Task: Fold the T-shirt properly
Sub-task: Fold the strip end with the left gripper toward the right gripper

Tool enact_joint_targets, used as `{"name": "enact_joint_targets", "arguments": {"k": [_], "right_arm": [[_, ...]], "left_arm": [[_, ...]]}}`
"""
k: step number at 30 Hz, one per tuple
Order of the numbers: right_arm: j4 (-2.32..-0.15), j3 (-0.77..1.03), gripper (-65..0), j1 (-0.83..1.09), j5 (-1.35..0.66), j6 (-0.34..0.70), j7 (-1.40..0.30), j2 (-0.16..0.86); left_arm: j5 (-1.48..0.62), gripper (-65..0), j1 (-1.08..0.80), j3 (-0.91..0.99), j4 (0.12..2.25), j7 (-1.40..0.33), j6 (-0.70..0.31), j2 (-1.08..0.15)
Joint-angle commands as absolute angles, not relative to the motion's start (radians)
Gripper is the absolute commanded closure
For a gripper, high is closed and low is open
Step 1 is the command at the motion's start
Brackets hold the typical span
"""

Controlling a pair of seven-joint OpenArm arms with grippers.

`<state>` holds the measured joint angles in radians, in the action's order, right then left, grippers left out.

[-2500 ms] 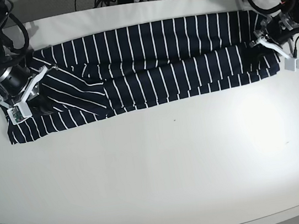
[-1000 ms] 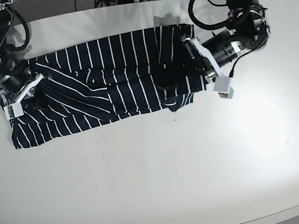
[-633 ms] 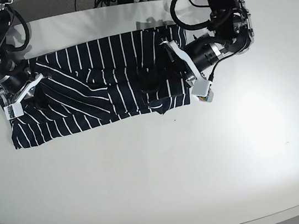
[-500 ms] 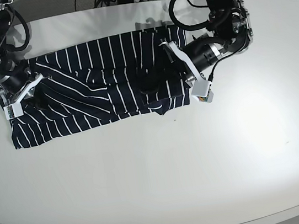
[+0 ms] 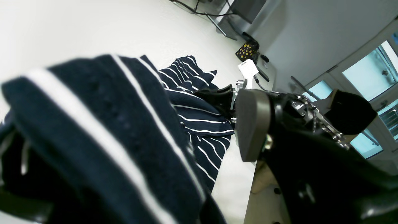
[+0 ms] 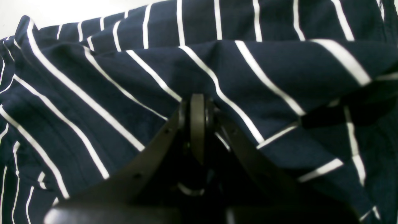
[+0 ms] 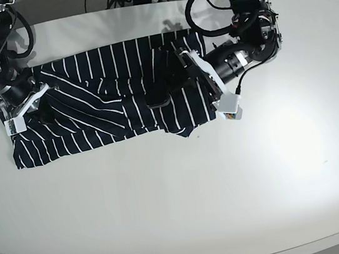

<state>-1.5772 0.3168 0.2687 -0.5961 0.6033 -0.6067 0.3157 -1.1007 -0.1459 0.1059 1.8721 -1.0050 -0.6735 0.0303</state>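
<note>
At the left of the base view, the right gripper sits low on the left end of the T-shirt, which lies stretched across the far part of the white surface. The right wrist view shows its two fingers pressed together, with a ridge of striped cloth pinched between them. From there the dark, white-striped fabric runs rightward in a long band, rumpled and doubled over itself near the middle, its lower edge sagging into a small point toward the near side. At the right end of the band, the left gripper hangs over the folded cloth. The left wrist view shows its jaws spread apart, with a fold of T-shirt draped over one side and a grey pad standing clear of the cloth.
</note>
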Motion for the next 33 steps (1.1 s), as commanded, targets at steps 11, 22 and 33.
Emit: {"name": "enact_joint_targets", "arguments": {"k": [11,22,33], "right_arm": [[-1.583,0.319,0.0,0.272,-0.655,0.604,-0.720,0.327],[-1.583,0.319,0.0,0.271,-0.660,0.628,-0.730,0.327],[-1.584,0.319,0.0,0.272,-0.659,0.628,-0.731,0.327]], "left_arm": [[-0.938,-39.2,-0.133,-0.025,1.888,-0.982,-0.651,0.028],[-0.779,-39.2,-0.135,-0.024,1.854,-0.842,-0.422,0.052],[-1.048,-39.2,-0.135,-0.025,1.854,-0.981,-0.664,0.067]]}}
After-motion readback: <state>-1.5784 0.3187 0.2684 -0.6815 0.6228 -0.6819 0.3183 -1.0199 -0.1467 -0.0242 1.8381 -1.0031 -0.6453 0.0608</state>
